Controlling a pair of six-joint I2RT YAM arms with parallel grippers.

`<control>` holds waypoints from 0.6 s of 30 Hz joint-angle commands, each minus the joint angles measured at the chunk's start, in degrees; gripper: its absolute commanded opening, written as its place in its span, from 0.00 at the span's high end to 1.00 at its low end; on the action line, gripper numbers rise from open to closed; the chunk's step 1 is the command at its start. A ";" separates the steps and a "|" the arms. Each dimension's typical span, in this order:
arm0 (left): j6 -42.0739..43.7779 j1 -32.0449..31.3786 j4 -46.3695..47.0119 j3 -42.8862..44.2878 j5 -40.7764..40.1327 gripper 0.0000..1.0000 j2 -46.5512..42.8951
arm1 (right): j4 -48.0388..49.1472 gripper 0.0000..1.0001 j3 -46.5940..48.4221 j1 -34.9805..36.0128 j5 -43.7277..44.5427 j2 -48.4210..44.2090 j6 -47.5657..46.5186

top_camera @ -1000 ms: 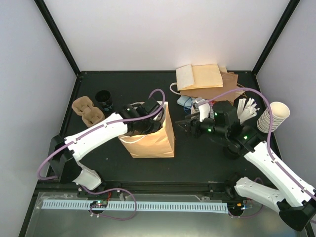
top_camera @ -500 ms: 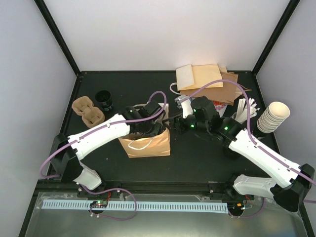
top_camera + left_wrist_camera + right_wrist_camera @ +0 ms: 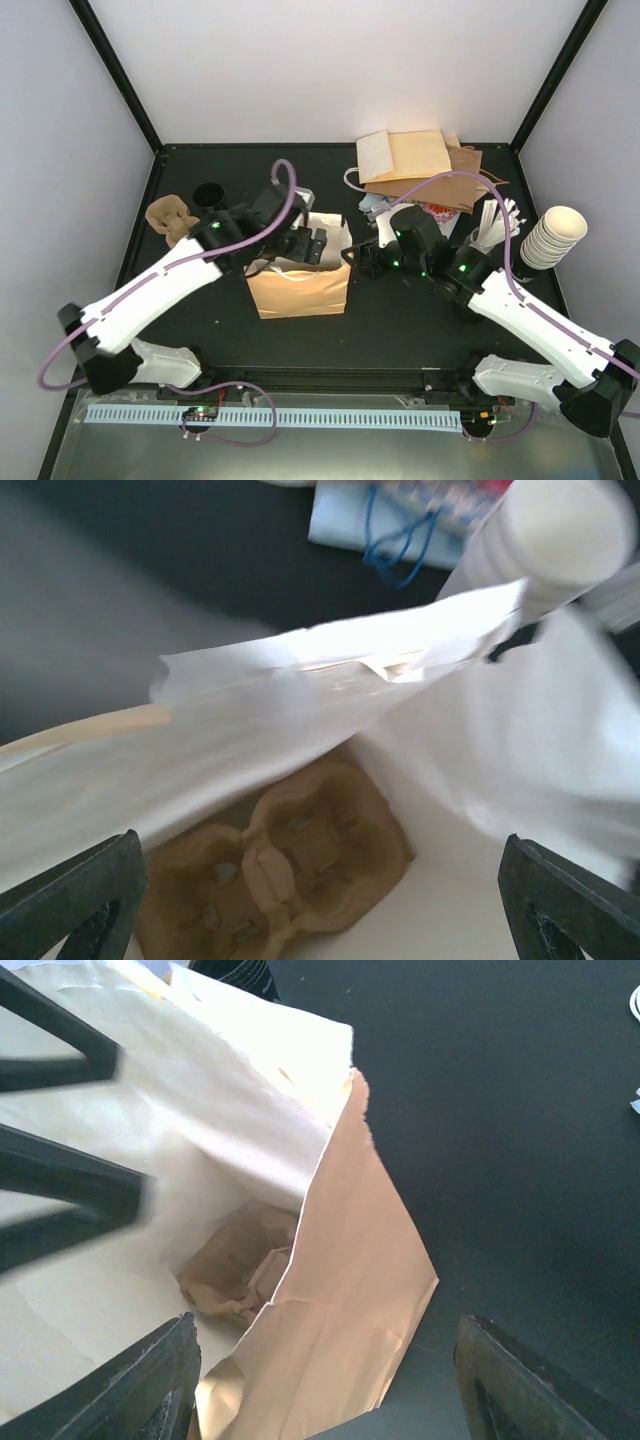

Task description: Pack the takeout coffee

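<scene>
Jaws spread wide, the left gripper (image 3: 320, 846) has risen out of the brown paper bag (image 3: 300, 290) and hovers over its mouth. The right gripper (image 3: 325, 1325), also open, has moved in to straddle the bag's right rim. A pulp tray (image 3: 275, 870) sits inside. The takeout coffee (image 3: 208, 192) stands outside at far left, so it looks unpacked.

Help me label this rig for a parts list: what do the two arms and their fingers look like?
The left arm and right arm have smooth white links joined by black joints. A lavender cable loops along each. Small green lights glow on the right arm's black wrist. The left fingers and right fingers are matte black wedges.
</scene>
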 commanded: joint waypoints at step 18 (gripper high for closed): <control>2.76 15.41 -11.39 2.22 -1.32 0.01 -22.70 | -10.56 0.25 13.69 0.16 13.26 4.45 3.16</control>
